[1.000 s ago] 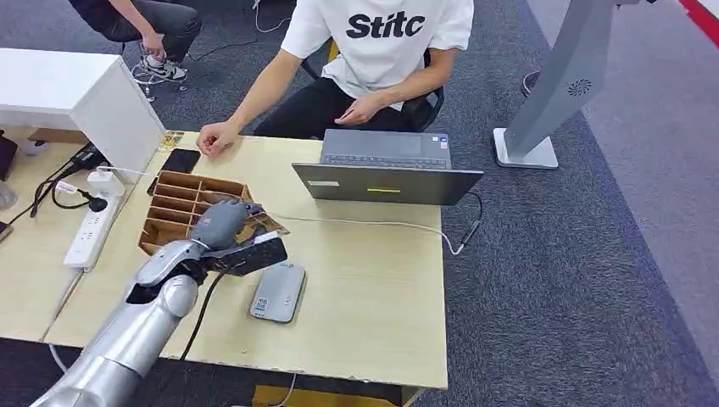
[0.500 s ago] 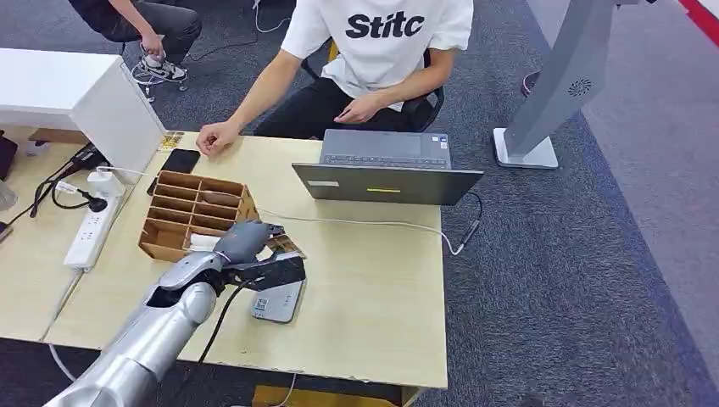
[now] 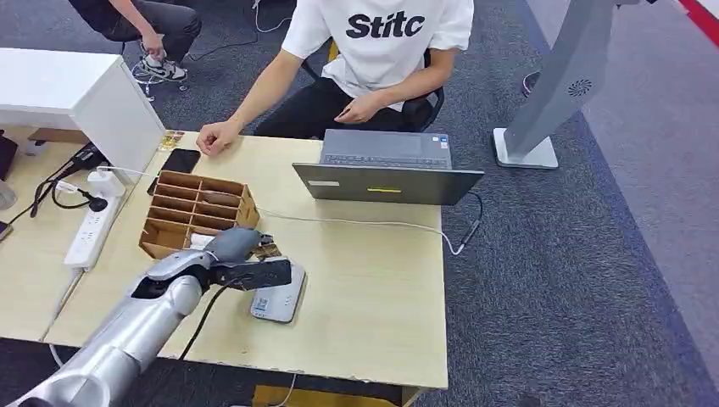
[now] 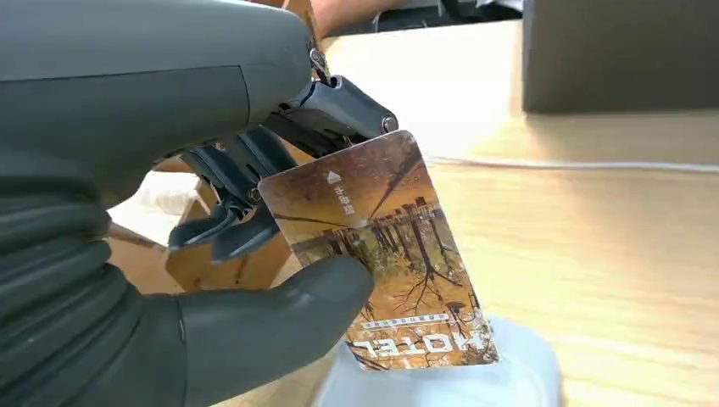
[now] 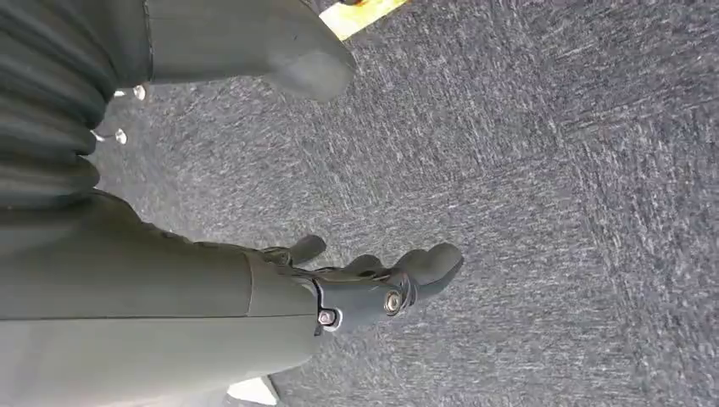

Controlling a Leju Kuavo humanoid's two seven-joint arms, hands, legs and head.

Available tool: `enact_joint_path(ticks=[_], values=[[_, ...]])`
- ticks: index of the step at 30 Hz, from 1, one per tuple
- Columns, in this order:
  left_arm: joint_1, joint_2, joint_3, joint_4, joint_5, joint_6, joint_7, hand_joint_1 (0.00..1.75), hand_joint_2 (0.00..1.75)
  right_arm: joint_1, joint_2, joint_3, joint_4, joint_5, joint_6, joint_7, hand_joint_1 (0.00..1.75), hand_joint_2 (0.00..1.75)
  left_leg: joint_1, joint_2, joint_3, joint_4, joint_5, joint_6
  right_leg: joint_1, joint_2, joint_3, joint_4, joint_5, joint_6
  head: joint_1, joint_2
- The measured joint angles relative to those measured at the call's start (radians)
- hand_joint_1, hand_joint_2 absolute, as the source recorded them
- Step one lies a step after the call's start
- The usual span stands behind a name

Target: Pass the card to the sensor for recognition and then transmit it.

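My left hand pinches a brown hotel card between thumb and fingers. The card hangs just above the far edge of the pale grey card sensor, which lies flat on the wooden table; the sensor shows right under the card in the left wrist view. My right hand hangs over grey carpet with its fingers apart and nothing in it.
A cardboard divider box stands just behind my left hand. An open laptop sits at the table's far side, with a seated person behind it resting a hand on the table. A power strip lies at the left.
My left hand carried the card from over the cardboard box toward me and down to the sensor, then drew slightly back to its left edge. The person has not moved.
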Motion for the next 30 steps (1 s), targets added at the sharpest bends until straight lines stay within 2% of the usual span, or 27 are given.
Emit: enact_joint_path(ticks=[7, 11, 22, 26, 30], values=[[-0.047, 0.046, -0.049, 0.009, 0.043, -0.075, 0.001, 1.75, 1.75, -0.003, 0.000, -0.003, 0.000, 0.011, 0.000, 0.003, 0.00, 1.75, 0.000, 0.000, 0.000, 0.000, 0.000, 0.000, 0.000, 0.000, 0.000, 0.000, 0.000, 0.000, 0.000, 0.000], [-0.061, 0.066, -0.067, 0.009, 0.058, -0.088, 0.010, 1.75, 1.75, -0.003, 0.001, -0.003, 0.000, 0.018, 0.000, 0.006, 0.00, 1.75, 0.000, 0.000, 0.000, 0.000, 0.000, 0.000, 0.000, 0.000, 0.000, 0.000, 0.000, 0.000, 0.000, 0.000], [-0.060, 0.078, -0.095, 0.009, 0.065, -0.083, 0.018, 1.75, 1.75, -0.008, 0.003, -0.003, 0.000, 0.022, 0.000, 0.007, 0.00, 1.75, 0.000, 0.000, 0.000, 0.000, 0.000, 0.000, 0.000, 0.000, 0.000, 0.000, 0.000, 0.000, 0.000, 0.000], [-0.058, 0.078, -0.105, 0.012, 0.069, -0.061, 0.018, 1.75, 1.75, -0.009, 0.005, -0.003, 0.000, 0.027, 0.000, 0.007, 0.00, 1.75, 0.000, 0.000, 0.000, 0.000, 0.000, 0.000, 0.000, 0.000, 0.000, 0.000, 0.000, 0.000, 0.000, 0.000], [-0.051, 0.075, -0.111, 0.019, 0.074, -0.004, 0.021, 1.75, 1.75, -0.010, 0.008, -0.005, 0.000, 0.030, 0.000, 0.010, 0.00, 1.75, 0.000, 0.000, 0.000, 0.000, 0.000, 0.000, 0.000, 0.000, 0.000, 0.000, 0.000, 0.000, 0.000, 0.000]])
